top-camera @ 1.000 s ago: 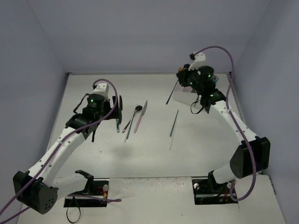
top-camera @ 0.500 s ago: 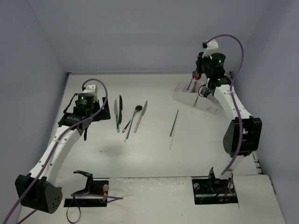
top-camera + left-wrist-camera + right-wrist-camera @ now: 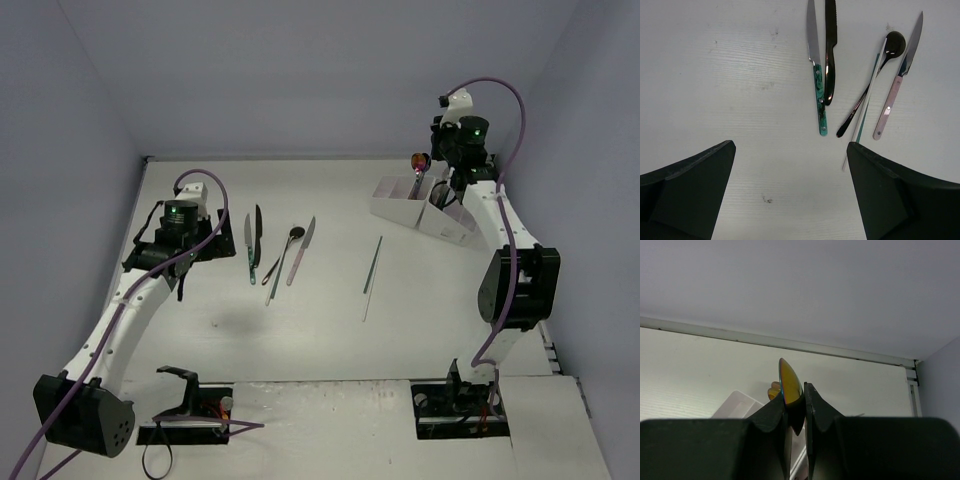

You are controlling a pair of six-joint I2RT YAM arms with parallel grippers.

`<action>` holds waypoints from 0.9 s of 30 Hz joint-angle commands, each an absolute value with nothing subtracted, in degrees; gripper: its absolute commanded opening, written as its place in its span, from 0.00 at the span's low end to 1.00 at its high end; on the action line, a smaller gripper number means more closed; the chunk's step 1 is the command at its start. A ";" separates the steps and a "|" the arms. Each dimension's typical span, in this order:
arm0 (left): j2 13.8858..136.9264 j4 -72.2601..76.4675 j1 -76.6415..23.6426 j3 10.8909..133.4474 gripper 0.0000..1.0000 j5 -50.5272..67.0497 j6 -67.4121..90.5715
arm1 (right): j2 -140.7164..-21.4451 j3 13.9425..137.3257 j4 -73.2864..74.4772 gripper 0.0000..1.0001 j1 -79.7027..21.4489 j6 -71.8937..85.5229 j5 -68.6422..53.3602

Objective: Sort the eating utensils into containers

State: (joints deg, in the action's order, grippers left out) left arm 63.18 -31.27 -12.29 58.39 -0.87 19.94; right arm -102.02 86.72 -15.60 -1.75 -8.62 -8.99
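My right gripper is shut on an iridescent rainbow spoon, held above the white containers at the back right. In the right wrist view the spoon's bowl stands on edge between my fingers, over a compartment. My left gripper is open and empty, hovering left of a row of utensils: a green-handled knife, a black knife, a black spoon, a white stick and a pink-handled knife. In the left wrist view the gripper has bare table between its jaws.
Two thin sticks lie mid-table, right of the utensil row. A gold utensil tip shows just behind my right fingers, near the containers. Walls enclose the table at the back and both sides.
My right gripper has carried the spoon rightward and back, from left of the containers to above them. My left gripper has drawn away leftward from the knives, which lie on the table.
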 commanded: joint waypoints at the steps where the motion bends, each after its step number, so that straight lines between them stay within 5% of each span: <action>1: 62.98 -29.83 -11.67 59.15 0.93 -0.07 20.04 | -100.76 88.80 -21.01 0.00 -0.62 -9.88 -8.44; 11: 61.69 -28.39 -11.39 58.14 0.93 1.49 19.86 | -105.21 83.00 -24.34 0.08 -1.01 -5.66 -11.42; 27: 62.23 -25.84 -11.51 57.75 0.93 8.87 19.25 | -92.75 77.70 -24.00 0.48 -2.81 -0.01 -8.44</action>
